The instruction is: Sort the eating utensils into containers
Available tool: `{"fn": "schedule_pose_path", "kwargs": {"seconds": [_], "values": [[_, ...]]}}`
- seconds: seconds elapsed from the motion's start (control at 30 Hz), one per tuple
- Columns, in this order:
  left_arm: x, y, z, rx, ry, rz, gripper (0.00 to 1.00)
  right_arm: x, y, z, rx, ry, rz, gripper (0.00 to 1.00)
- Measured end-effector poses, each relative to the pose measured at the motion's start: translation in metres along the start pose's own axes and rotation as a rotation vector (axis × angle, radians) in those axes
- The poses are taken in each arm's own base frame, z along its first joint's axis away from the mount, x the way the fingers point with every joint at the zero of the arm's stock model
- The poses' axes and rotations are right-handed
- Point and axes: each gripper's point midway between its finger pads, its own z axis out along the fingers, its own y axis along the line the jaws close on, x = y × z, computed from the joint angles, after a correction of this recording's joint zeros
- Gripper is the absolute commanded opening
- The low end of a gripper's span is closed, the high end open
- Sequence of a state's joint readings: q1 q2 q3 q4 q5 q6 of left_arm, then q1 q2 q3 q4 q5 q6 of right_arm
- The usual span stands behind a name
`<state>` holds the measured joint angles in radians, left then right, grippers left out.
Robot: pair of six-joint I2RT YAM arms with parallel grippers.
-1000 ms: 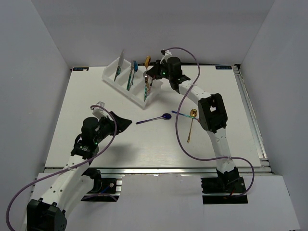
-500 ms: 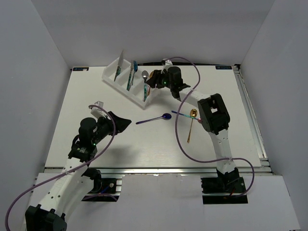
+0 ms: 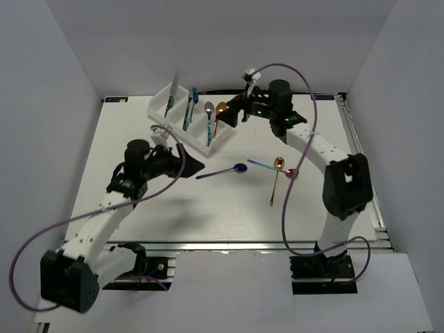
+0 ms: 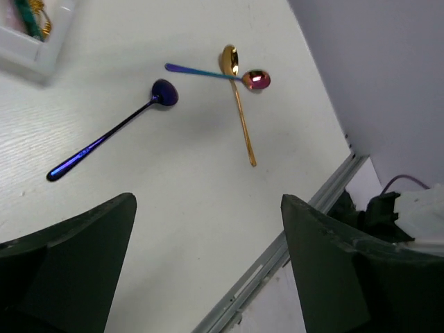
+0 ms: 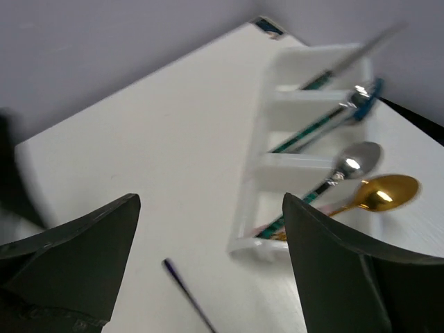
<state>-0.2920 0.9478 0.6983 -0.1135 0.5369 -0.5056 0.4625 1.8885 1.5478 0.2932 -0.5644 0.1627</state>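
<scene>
Plainly closest to the left gripper (image 3: 194,165), spread and empty: the blue spoon (image 3: 220,172), handle end toward it, bowl pointing away rightward.

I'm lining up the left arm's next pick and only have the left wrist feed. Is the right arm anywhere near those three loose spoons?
Observer: No. The right end effector hangs by the right-hand end of the white tray, well away from the loose spoons.
Operator: Is it carrying anything?
Observer: No. The right wrist view shows its fingers apart with nothing between them.
Operator: What's in the compartment nearest it?
Observer: A silver spoon and a gold spoon, with their bowls poking out past the rim.
</scene>
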Motion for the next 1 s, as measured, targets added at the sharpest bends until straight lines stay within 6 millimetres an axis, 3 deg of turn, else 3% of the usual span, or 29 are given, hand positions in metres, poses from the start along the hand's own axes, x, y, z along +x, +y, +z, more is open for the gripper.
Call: {"fn": "schedule_pose_path", "kwargs": {"seconds": [0.07,0.13,0.17,0.23,0.3,0.4,0.53,0.73,1.0], "values": [[0.004,0.002,0.023,0.006,0.087,0.010,0.98,-0.007,0.029,-0.032,-0.159,0.008,-0.046,0.89],[0.015,-0.001,0.051,0.013,0.180,0.056,0.98,-0.007,0.046,-0.063,-0.257,0.022,-0.089,0.89],[0.027,-0.004,0.066,0.013,0.243,0.093,0.98,-0.001,0.053,-0.085,-0.297,0.049,-0.123,0.89],[0.042,-0.008,0.088,0.010,0.327,0.168,0.98,0.009,0.058,-0.111,-0.303,0.087,-0.187,0.89],[0.052,-0.007,0.107,0.007,0.387,0.254,0.98,0.022,0.075,-0.139,-0.316,0.124,-0.244,0.89],[0.057,0.008,0.126,-0.012,0.439,0.370,0.98,0.037,0.101,-0.181,-0.341,0.127,-0.331,0.89],[0.063,0.028,0.148,0.014,0.507,0.510,0.98,0.052,0.106,-0.227,-0.328,0.095,-0.408,0.88],[0.065,0.048,0.183,0.050,0.555,0.661,0.98,0.083,0.083,-0.258,-0.261,0.074,-0.329,0.86],[0.090,0.077,0.193,0.040,0.645,0.718,0.90,0.082,0.078,-0.266,-0.256,0.042,-0.336,0.86]]}}
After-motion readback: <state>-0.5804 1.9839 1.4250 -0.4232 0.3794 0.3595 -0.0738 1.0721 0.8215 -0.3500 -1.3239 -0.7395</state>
